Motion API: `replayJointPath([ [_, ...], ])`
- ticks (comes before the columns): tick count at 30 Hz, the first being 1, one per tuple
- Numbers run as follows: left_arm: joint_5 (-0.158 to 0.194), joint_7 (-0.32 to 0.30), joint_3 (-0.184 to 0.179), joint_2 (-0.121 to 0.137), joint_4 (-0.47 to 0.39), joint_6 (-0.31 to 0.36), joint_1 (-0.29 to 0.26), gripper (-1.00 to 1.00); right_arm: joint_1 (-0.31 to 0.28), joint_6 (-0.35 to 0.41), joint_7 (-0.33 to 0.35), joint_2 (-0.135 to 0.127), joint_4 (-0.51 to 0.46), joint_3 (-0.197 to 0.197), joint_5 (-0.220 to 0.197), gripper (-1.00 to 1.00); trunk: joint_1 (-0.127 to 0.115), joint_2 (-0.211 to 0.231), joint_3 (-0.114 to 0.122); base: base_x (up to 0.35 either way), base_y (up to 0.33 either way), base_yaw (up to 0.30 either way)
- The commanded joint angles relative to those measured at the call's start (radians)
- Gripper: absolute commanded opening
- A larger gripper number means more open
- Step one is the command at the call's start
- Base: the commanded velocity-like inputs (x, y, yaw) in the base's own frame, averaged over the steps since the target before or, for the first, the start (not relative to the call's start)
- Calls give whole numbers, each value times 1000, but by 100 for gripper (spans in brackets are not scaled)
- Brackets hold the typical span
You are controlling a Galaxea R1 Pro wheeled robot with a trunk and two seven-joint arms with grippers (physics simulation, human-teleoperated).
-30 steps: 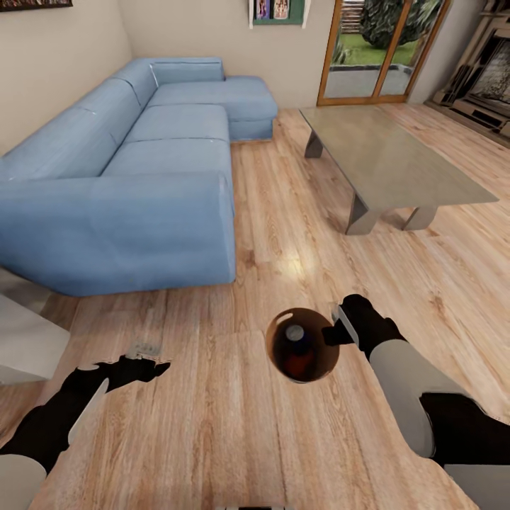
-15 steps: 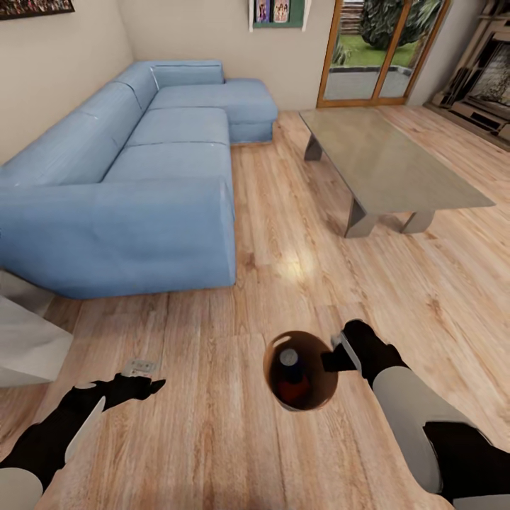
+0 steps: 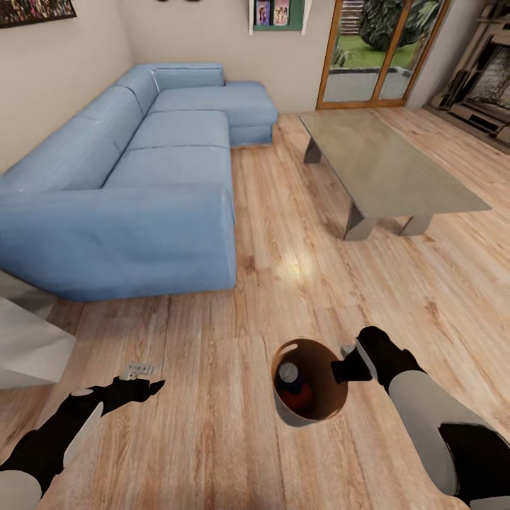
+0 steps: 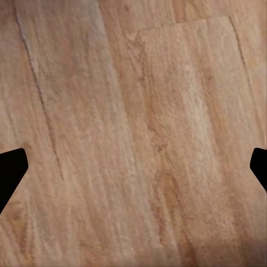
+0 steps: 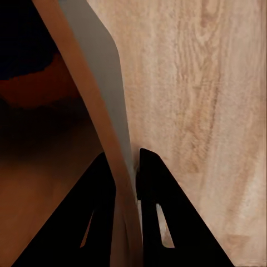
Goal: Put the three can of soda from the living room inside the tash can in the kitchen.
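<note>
Over the pale wood-plank floor (image 3: 212, 439) of the living room, the right gripper (image 3: 348, 367) holds the tash can (image 3: 309, 388) by its rim, one finger inside the wall and one outside, clamped tight. The bin looks light and stiff, a thin smooth tapered shell, so a rim pinch probably lets it swing. A blue can of soda (image 3: 289, 375) and something orange lie within. The left gripper (image 3: 145, 387) hangs empty, fingers (image 4: 10, 172) apart.
</note>
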Motion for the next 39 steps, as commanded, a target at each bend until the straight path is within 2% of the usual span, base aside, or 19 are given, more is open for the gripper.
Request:
replayJointPath([
  [1, 0, 0, 0, 0, 1, -1, 0, 100, 0, 9, 9, -2, 6, -3, -42, -100, -4, 7, 3, 0, 0, 0],
  [14, -1, 0, 0, 0, 2, -2, 0, 100, 24, -1, 14, -18, 35, 4, -30, -100, -54, 98, 47, 0, 0, 0],
  [16, -1, 0, 0, 0, 2, -2, 0, 100, 30, -4, 15, -29, 35, 6, -30, -100, -61, 112, 53, 0, 0, 0],
  [19, -1, 5, 0, -1, 3, -5, 0, 100, 35, -44, 19, -64, 37, 9, -31, -100, -73, 133, 63, 0, 0, 0],
  [21, -1, 16, -1, -2, 4, -6, 0, 100, 36, -57, 21, -79, 37, 11, -31, -100, -81, 147, 69, 0, 0, 0],
  [24, -1, 26, -1, -5, 5, -7, 0, 100, 37, -71, 21, -94, 38, 36, -29, -100, -92, 168, 78, 0, 0, 0],
  [26, -2, 28, -2, -6, 5, -7, 0, 100, 38, -89, 21, -98, 40, 60, -27, -100, -100, 182, 85, 0, 0, 0],
  [30, -3, 31, -2, -7, 5, -7, 0, 100, 38, -121, 22, -102, 61, 84, -24, -100, -115, 210, 97, 0, 0, 0],
  [39, -3, 34, -2, -8, 5, -7, 0, 100, 38, -134, 23, -102, 74, 92, -25, -100, -150, 273, 125, 0, 0, 0],
])
